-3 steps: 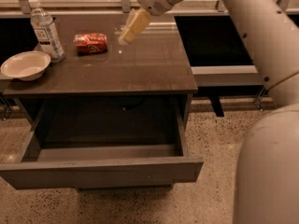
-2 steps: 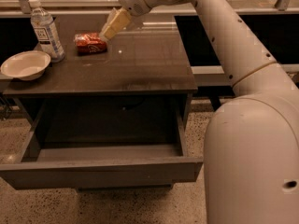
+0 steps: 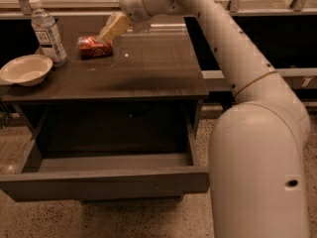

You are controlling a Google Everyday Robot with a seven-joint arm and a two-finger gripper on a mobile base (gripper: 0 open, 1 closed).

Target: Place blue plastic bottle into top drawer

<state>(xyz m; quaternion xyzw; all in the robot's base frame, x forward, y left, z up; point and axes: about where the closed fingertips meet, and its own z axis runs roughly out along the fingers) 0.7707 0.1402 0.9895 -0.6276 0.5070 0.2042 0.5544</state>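
Far left, a white bowl (image 3: 25, 69) sits at the table's left edge. Just behind it and to its right the blue plastic bottle (image 3: 47, 31) stands upright on the tabletop near the back-left corner, white cap on, label facing the camera; nothing is touching it, and it is on the table, not in the drawer. Right of the bottle, with a clear gap, a red can (image 3: 94, 47) lies on its side. The gripper (image 3: 105, 37) is angled down-left, tip right over the can's right end; can't tell if it touches the can, and can't tell whether it is parted or closed from this angle. It is well apart from the bottle. The dark table (image 3: 148, 78) surface right of the can is bare. Below it the top drawer (image 3: 104, 182) is pulled out towards the camera, front panel low in view. The white arm (image 3: 223, 43) runs from the gripper up and right, then down to the robot body (image 3: 257, 172) filling the right side.
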